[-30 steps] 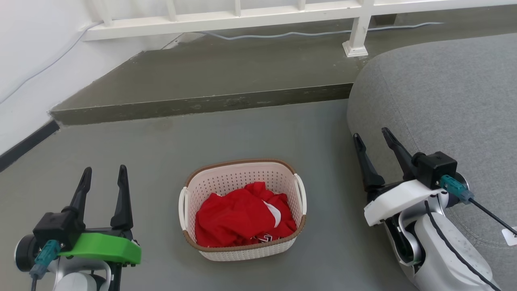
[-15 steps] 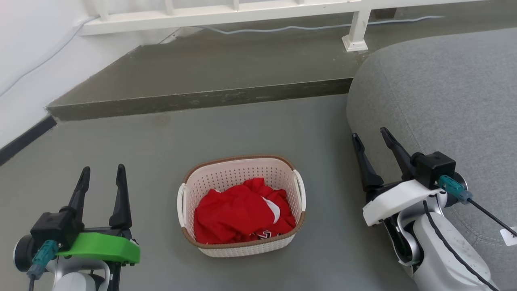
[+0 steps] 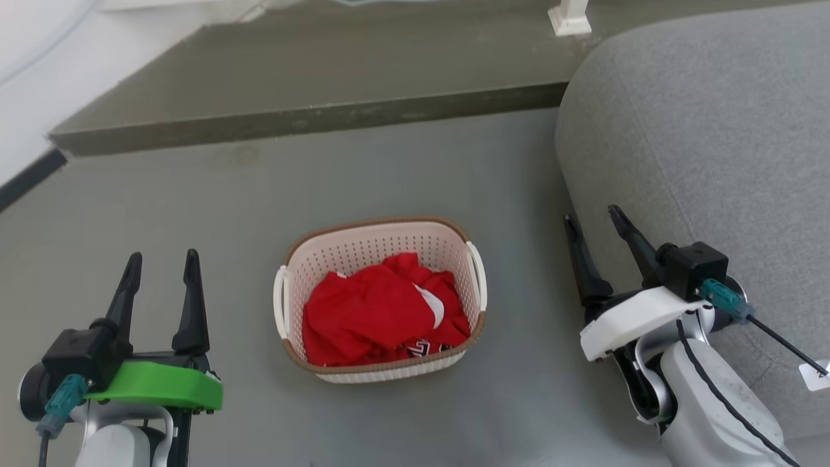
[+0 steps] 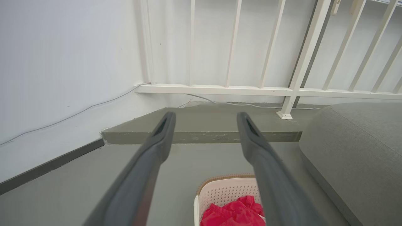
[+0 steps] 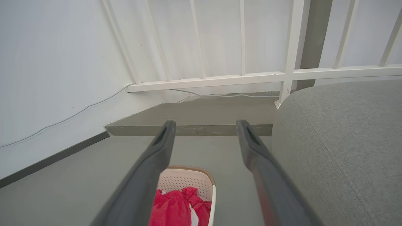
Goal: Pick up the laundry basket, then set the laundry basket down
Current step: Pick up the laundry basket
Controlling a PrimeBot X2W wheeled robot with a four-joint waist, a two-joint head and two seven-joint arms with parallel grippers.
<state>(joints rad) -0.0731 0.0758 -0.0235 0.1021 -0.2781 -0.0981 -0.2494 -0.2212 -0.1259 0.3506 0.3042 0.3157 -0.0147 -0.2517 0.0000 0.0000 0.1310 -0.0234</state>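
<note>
Laundry run: the basket [image 3: 369, 250] sits on the floor [image 3: 415, 168] between the robot's two arms, a red garment [image 3: 369, 318] heaped inside. The left end effector [image 3: 162, 255] hangs well apart from it on one side, fingers spread wide and empty. The right end effector [image 3: 591, 215] — likewise wide and empty — stands on the other side, close against a grey sofa [image 3: 713, 130]. Nothing touches the basket, so the pick-up has not begun.

The step in hand looks to be the approach. The left handle [image 3: 279, 301] and right handle [image 3: 479, 269], both white loops, stand at the short sides, each facing one arm. A two-armed lift would suit, each end effector coming in low and closing on its own loop or on the brown rim [image 3: 382, 222] beside it. Both should close level and rise together, lest the basket tip and spill the garment. The right arm has little room beside the sofa and should swing inward, away from the fabric. How stiff the loops are cannot be told from here; the perforated plastic seems light, so a gentle grip would probably do.
</note>
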